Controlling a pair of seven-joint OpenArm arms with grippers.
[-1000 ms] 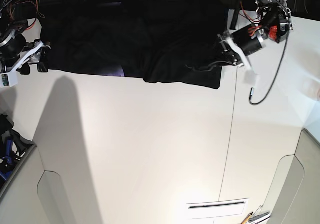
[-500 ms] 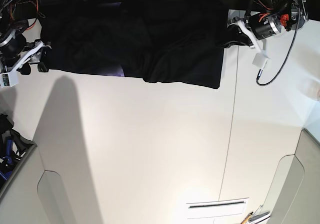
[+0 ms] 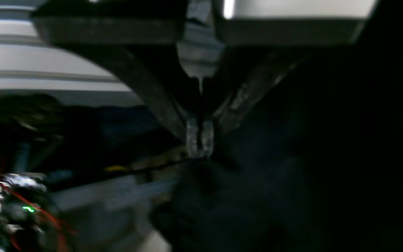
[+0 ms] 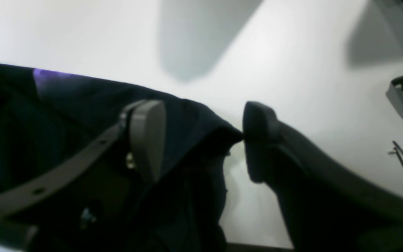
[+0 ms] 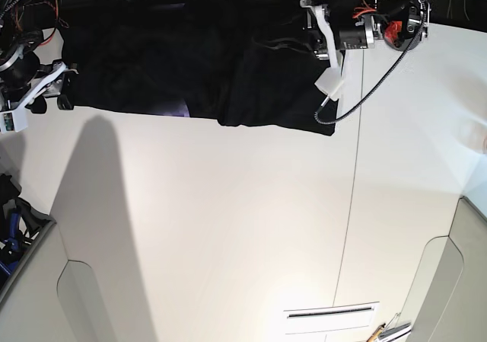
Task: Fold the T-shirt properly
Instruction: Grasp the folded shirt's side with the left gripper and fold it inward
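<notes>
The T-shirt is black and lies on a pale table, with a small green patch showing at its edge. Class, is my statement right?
Not quite: the colour of the patch is wrong. The small patch at the edge of the black T-shirt is purple, as the right wrist view shows; the shirt does lie on a pale table.

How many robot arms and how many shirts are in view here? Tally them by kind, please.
Robot arms: 2 (one at the left and one at the upper right of the base view)
T-shirts: 1 (black)
Total: 3
</notes>
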